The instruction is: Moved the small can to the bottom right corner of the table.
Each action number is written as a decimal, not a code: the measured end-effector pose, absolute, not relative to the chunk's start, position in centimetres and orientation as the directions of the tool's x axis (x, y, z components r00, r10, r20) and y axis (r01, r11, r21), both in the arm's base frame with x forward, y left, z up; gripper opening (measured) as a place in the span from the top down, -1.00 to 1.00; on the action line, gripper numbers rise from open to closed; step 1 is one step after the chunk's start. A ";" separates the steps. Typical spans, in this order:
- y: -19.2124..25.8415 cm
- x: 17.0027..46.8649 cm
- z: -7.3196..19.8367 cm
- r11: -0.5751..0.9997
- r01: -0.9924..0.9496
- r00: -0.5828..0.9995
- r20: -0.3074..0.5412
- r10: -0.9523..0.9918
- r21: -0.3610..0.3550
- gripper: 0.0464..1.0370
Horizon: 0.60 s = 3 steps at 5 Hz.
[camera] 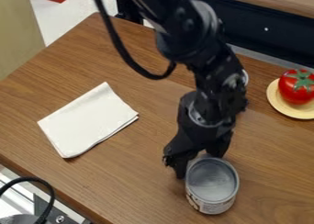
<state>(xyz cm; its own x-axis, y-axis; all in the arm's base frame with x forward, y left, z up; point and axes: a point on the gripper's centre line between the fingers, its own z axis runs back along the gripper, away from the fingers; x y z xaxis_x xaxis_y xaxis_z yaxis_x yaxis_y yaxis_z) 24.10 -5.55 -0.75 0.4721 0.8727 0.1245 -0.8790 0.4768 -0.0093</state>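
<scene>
The black gripper (197, 164) hangs over the lower middle of the table, at the upper left edge of the can. Its fingers stand apart, one beside the can's left side and the other behind its rim. The small can (211, 184) stands upright on the wooden table (141, 182), its grey round end facing up and a pale printed label around its side. Part of its far side is hidden by the gripper.
A folded white cloth (89, 120) lies left of the arm. At the right edge, a red tomato (297, 86) sits on a pale yellow plate (274, 99). A whitish object (246, 77) peeks out behind the arm. A black cable (46, 195) curves at the lower left.
</scene>
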 end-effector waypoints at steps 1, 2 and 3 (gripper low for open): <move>-3.7 24.5 0.3 0.473 -0.881 0.467 0.137 0.874 -0.010 -0.92; -2.1 25.2 1.3 0.499 -0.867 0.494 0.126 0.860 -0.009 -0.92; -0.8 25.1 1.9 0.550 -0.835 0.547 0.097 0.831 -0.001 -0.92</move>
